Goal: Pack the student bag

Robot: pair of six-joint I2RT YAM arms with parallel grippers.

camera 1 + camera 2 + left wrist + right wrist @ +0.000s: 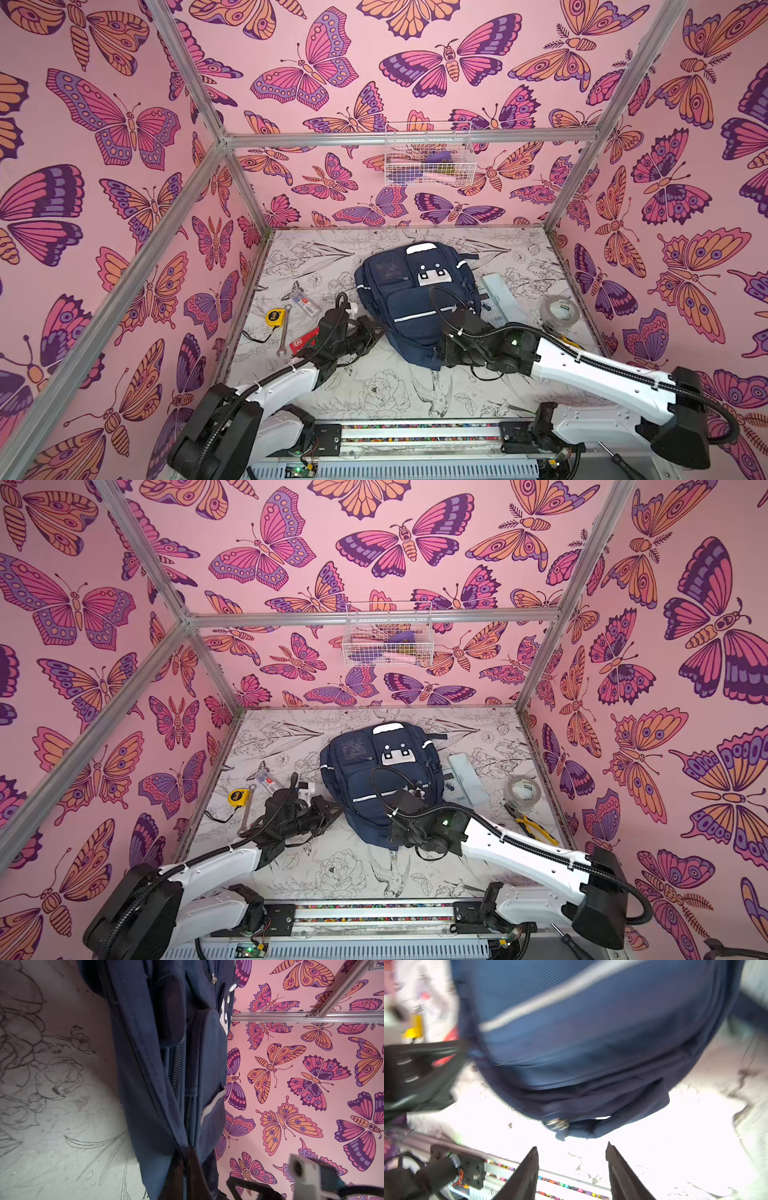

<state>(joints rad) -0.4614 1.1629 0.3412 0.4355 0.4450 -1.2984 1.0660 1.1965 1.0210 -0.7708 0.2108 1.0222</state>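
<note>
With the large navy-blue fabric student bag lying flat mid-tabletop, the left tool pinched shut on its 8 o'clock seam and the right tool open and empty at 5 o'clock, the right would best have closed squarely on the small metal zipper pull while the left held the fabric taut.

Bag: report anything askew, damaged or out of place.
The bag is puckered at the edge by the left arm, where the shut left gripper pinches its fabric. Nothing else stands out: no spill or tear shows.

L jaws pinched, R jaws apart
</note>
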